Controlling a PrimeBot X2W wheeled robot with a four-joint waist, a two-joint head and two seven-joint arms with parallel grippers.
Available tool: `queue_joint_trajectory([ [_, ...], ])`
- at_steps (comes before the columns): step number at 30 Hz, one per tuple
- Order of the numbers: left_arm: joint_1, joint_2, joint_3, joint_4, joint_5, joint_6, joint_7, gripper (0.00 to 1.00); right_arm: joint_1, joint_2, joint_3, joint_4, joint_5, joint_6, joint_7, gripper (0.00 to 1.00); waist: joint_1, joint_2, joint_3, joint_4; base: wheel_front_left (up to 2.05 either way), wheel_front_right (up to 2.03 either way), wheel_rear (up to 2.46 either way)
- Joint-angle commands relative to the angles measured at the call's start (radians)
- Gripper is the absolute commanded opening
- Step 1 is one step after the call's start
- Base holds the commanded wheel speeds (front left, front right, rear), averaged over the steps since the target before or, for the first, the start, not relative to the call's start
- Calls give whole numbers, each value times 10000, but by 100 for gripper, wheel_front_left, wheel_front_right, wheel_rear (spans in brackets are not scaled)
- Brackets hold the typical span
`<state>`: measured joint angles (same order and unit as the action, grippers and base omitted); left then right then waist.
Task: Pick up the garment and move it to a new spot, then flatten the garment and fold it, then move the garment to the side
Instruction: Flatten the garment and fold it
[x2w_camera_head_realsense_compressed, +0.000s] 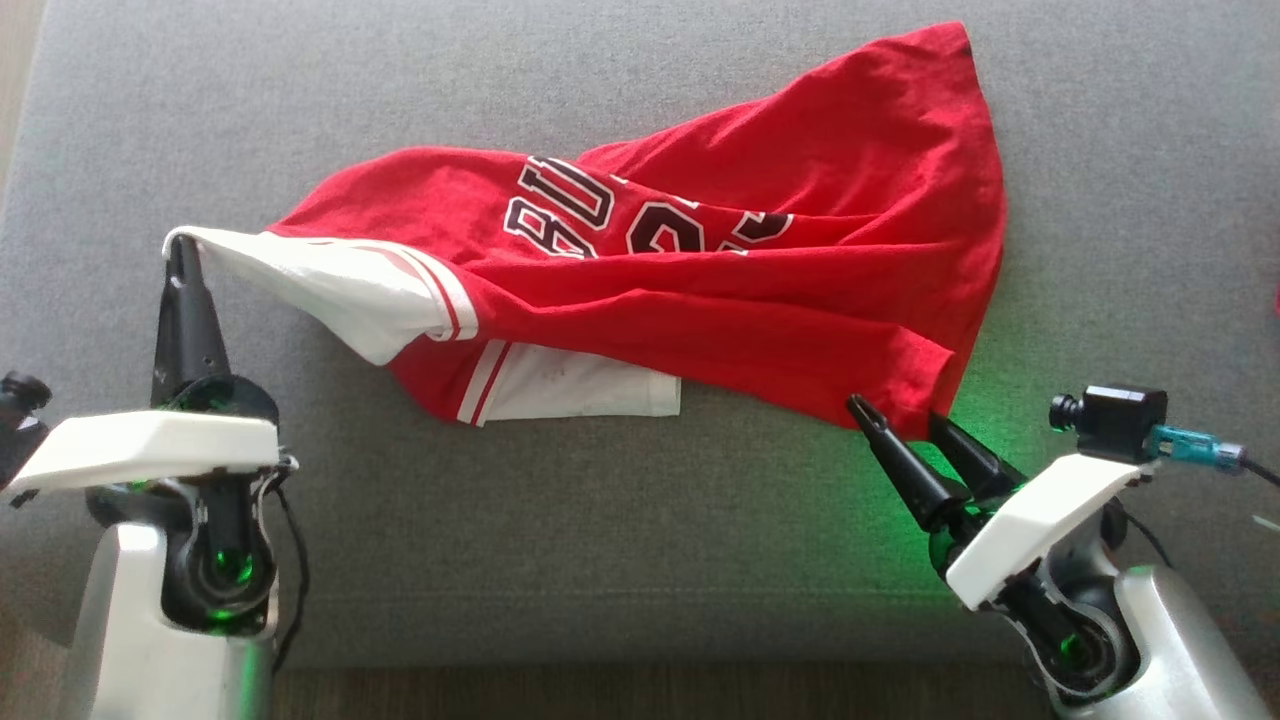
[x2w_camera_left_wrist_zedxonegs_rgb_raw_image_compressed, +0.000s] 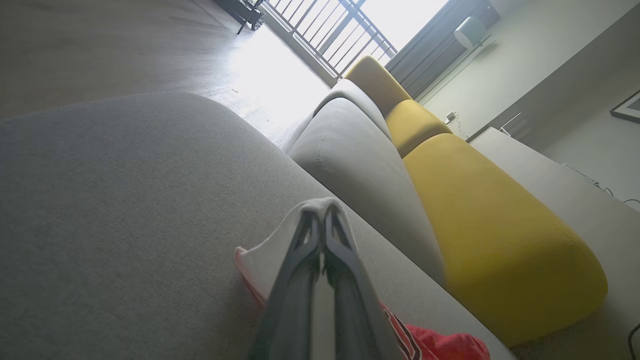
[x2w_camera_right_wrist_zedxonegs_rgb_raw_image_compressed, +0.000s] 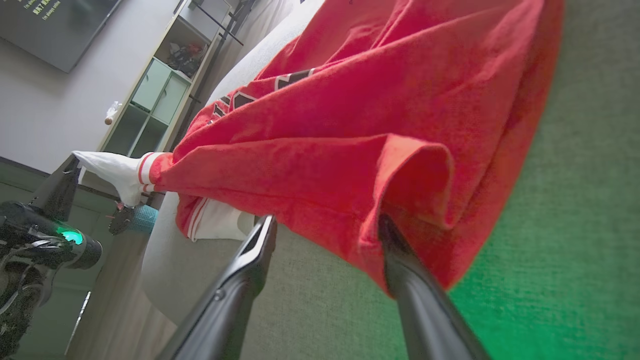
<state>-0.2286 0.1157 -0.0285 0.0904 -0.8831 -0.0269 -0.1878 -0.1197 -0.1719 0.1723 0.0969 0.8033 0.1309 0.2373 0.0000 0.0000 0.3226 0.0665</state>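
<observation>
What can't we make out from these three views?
- Head view: jersey lettering, partly swallowed by folds; unreadable.
- Right wrist view: right claw, one fingertip hidden under the red hem; bite on cloth unclear.
- Left wrist view: left claw tips wrapped in the white sleeve; rest of jersey cut off at the bottom edge.

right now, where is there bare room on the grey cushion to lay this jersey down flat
The widest bare stretch of the grey cushion lies on the robot's side of the red jersey, between the left gripper and the right gripper. Also free: the far left corner and the strip right of the jersey. The middle band is crowded.
</observation>
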Motion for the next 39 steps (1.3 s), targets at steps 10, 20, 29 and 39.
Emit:
queue_joint_trajectory([
  [10,-223,75,206,-305,-106,-29,-167,0,16,-4,111,-219,-202,-2,76,47,0,0,43,81,0,0,0],
  [20,-291,95,244,-272,-150,-139,-264,0,-93,-122,-94,-96,-344,-2,-143,0,0,0,-94,158,0,0,0],
  [29,-1346,589,525,-1262,-854,-443,331,0,-1060,-624,-1610,-1786,157,-2,643,0,0,0,-887,-288,0,0,0],
  [39,-4674,1638,397,-2936,-1316,363,2384,0,-5120,-1055,-3083,-1727,700,-2,3208,0,0,0,-1659,-705,0,0,0],
])
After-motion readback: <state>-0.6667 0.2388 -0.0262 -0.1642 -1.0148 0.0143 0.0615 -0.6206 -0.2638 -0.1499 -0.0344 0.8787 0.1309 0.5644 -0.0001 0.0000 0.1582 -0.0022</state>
